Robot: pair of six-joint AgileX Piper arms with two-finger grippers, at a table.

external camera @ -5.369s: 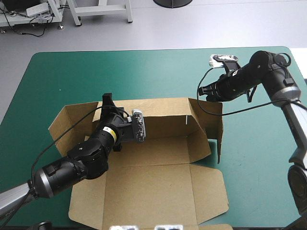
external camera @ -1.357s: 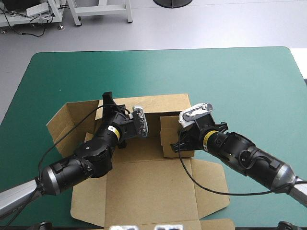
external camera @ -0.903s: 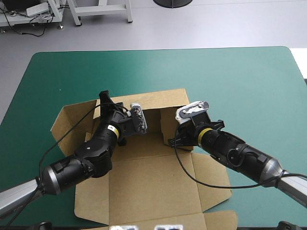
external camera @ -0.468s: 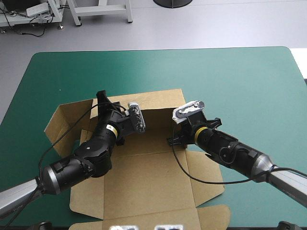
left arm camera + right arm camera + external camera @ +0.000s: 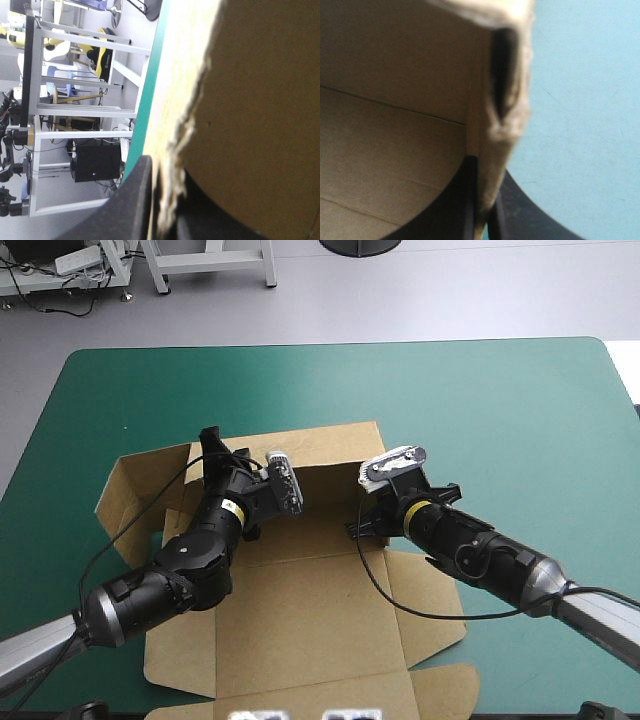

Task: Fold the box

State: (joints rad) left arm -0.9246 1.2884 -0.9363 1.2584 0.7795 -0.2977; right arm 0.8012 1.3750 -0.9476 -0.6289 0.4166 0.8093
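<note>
The brown box (image 5: 310,615) lies in the middle of the table, its back wall (image 5: 330,445) raised and its lid flat toward the front. My left gripper (image 5: 213,443) is at the back wall's left end, shut on the board. In the left wrist view the board's torn edge (image 5: 175,135) runs down between the black fingers (image 5: 125,205). My right gripper (image 5: 357,529) is shut on the upright right end wall, beside the back right corner. In the right wrist view that wall (image 5: 490,130) stands pinched between the fingers (image 5: 517,215), with the box's inside on one side and teal-green cover on the other.
A left side flap (image 5: 135,490) stands raised and angled outward. The lid's side flaps (image 5: 440,615) lie flat near the table's front edge. Teal-green cover (image 5: 500,410) stretches beyond the box to the far and right edges.
The right gripper came in from the far right and swung the right end wall inward and upright. The box slid slightly left. The left gripper kept its hold on the back wall.
</note>
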